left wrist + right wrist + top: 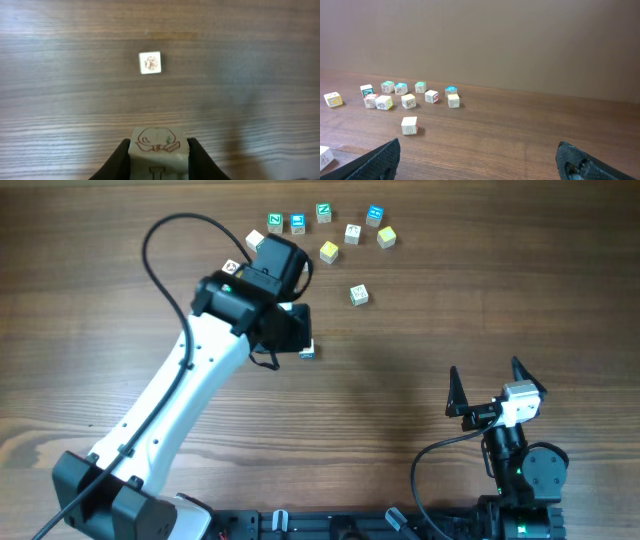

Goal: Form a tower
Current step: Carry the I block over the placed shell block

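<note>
The tower is not yet standing: every pale wooden cube that shows on the table (400,440) sits alone, none on another. One cube for it, the held cube (160,141), is in the left claw (159,150). In the left wrist view its upper face carries a rounded brown drawing with a touch of green. The face below it bears a brown mark cut off by the frame edge.

The left claw is closed most of the way, its two dark fingers (121,156) pressed against opposite sides of that cube. The cube hangs above the wood. Beyond it, well apart on the bare wood, lies a single cube (150,63) with a brown picture on top. From overhead the arm hides the grip. Only a small cube (307,353) peeks out at the claw's lower edge, and I cannot tell which of the two it is.

The loose cubes (329,251) are scattered at the far edge, with blue, green and yellow trims among them.

The right claw (485,375) is spread wide near its base, touching nothing and holding nothing.
</note>
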### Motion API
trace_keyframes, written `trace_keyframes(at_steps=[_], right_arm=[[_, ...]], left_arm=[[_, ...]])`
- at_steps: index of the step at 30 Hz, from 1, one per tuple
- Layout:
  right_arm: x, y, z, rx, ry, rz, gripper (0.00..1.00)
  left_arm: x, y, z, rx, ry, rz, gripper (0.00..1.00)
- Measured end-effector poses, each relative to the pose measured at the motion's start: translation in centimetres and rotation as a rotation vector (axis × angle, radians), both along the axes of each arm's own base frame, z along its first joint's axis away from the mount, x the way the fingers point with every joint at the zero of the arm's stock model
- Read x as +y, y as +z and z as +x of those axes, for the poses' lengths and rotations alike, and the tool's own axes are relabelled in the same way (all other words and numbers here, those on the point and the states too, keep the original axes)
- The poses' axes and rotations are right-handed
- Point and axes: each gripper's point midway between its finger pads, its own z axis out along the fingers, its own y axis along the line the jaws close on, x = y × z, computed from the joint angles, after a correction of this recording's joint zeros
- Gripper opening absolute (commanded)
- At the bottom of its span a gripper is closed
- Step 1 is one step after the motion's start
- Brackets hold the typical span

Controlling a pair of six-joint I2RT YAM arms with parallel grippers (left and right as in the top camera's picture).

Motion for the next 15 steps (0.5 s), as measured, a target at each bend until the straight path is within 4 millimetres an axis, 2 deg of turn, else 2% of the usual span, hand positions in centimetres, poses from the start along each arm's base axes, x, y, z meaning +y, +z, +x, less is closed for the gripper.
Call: trace_keyframes(at_steps=[4,11,15], right_arm=[[0.0,0.0,0.0,0.000,-0.001,0.000,1.00],[0.0,0.0,0.0,0.000,0.000,0.000,1.00],[0.0,0.0,0.0,0.000,0.000,0.000,1.00]], left_arm=[[-0.6,-3.0,0.2,0.007,0.024,-0.010,0.16],[-1.3,-6.2,1.5,0.020,0.046,-0.009,0.15],[-1.5,-8.8,2.3,0.047,0.051,0.024,0.13]])
